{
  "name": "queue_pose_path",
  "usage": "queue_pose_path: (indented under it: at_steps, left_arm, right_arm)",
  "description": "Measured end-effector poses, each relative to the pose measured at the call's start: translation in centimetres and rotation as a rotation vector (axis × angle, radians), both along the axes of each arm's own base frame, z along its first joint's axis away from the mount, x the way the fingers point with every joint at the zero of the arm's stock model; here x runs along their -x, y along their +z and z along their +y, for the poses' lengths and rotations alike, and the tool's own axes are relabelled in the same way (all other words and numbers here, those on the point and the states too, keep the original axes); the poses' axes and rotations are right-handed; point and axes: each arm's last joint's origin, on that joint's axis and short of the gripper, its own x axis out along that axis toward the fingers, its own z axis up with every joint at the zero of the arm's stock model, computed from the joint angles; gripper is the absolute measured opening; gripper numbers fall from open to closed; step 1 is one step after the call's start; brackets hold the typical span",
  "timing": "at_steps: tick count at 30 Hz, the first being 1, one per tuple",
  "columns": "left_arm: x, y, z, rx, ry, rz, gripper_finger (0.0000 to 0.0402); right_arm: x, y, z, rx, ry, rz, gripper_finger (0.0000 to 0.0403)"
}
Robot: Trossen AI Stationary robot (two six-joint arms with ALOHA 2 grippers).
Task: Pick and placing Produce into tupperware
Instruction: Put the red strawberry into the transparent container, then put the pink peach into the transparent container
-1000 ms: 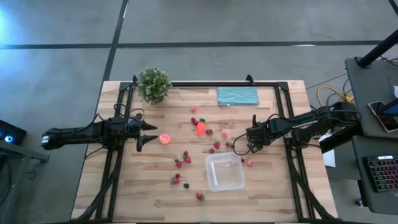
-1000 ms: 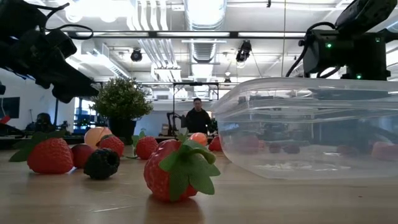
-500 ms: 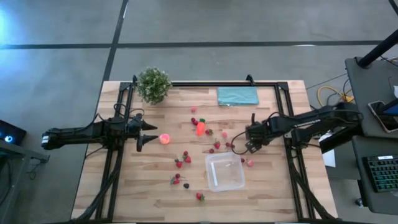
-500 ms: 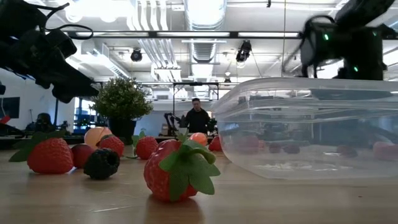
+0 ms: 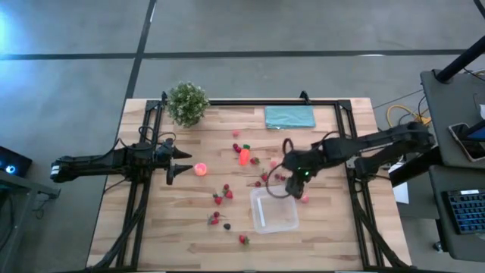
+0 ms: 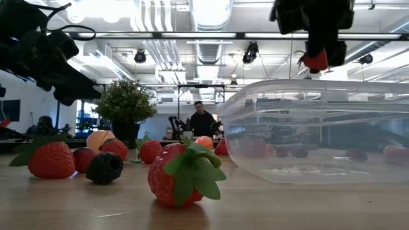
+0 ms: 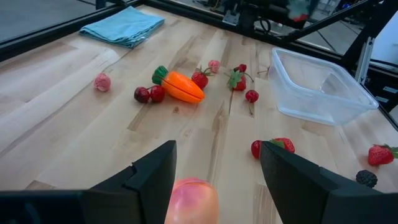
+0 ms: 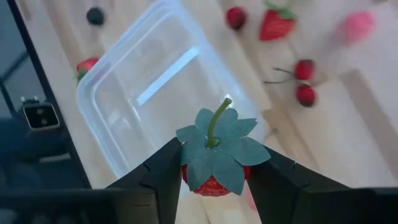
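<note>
Beside the clear tupperware (image 5: 274,210) lay scattered strawberries (image 5: 219,199); above its rim our right tool (image 5: 289,182) pinched a leafy red strawberry (image 8: 213,163); our left tool (image 5: 180,164) stood spread.

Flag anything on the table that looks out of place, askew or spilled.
Nothing looks spilled or damaged. The clear tub sits flat and empty, with toy fruit scattered loose around it, including the carrot. The right claw holds a strawberry above the tub. The left claw hangs open by the pink ball.
</note>
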Motion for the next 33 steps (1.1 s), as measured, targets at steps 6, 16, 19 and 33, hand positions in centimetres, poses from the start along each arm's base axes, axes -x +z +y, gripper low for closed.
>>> queue_pose_path:
  at_steps: [6, 16, 19, 33]
  left_arm:
    - [0.0, 0.0, 0.0, 0.0, 0.0, 0.0, 0.0217]
    - [0.0, 0.0, 0.0, 0.0, 0.0, 0.0, 0.0217]
    - [0.0, 0.0, 0.0, 0.0, 0.0, 0.0, 0.0217]
    - [0.0, 0.0, 0.0, 0.0, 0.0, 0.0, 0.0217]
  right_arm:
    - [-3.5, -1.8, 3.3, 0.015, 0.102, 0.1, 0.0148]
    - [-6.5, -3.0, 7.4, 0.143, 0.173, 0.277, 0.023]
    - [-6.0, -1.8, 7.3, 0.275, 0.164, 0.288, 0.0274]
    - [5.8, -1.4, 3.2, 0.112, -0.2, 0.27, 0.0303]
